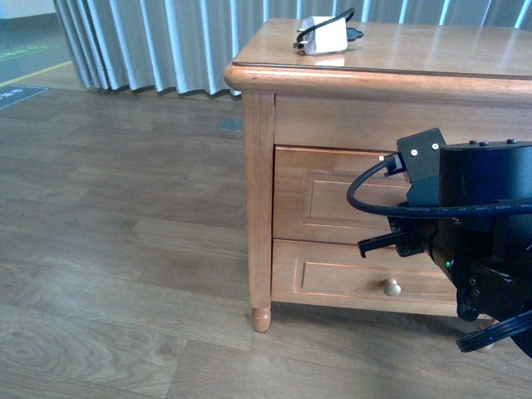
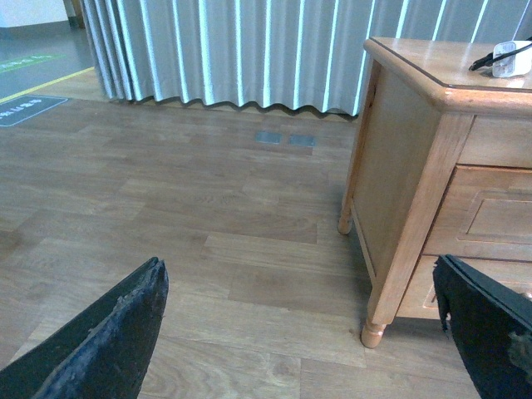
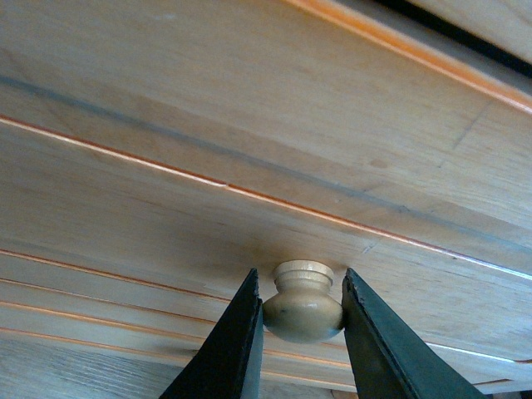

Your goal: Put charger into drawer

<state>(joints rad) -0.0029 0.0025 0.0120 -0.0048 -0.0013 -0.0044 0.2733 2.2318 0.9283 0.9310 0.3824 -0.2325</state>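
Charger (image 1: 324, 36) sits on the cabinet (image 1: 259, 208) top, far left part, black cable looped over it. Drawer (image 1: 324, 195) below is closed, with the right arm (image 1: 482, 224) in front of it. Right fingers (image 3: 237, 349) are clamped on the pale knob (image 3: 303, 303), one each side. Left fingers (image 2: 125, 324) are wide apart over the floor (image 2: 208, 199), left of the cabinet.

Cool daylight glows through the curtain (image 1: 150, 41), keeping the front and left wrist views evenly bright. The cabinet top (image 1: 416, 50) carries a soft sheen; the floor (image 1: 125, 249) under it lies in faint shadow. Close up, the knob (image 3: 302, 303) of the drawer (image 3: 249, 166) is sharp, and the nearest wood slightly soft.
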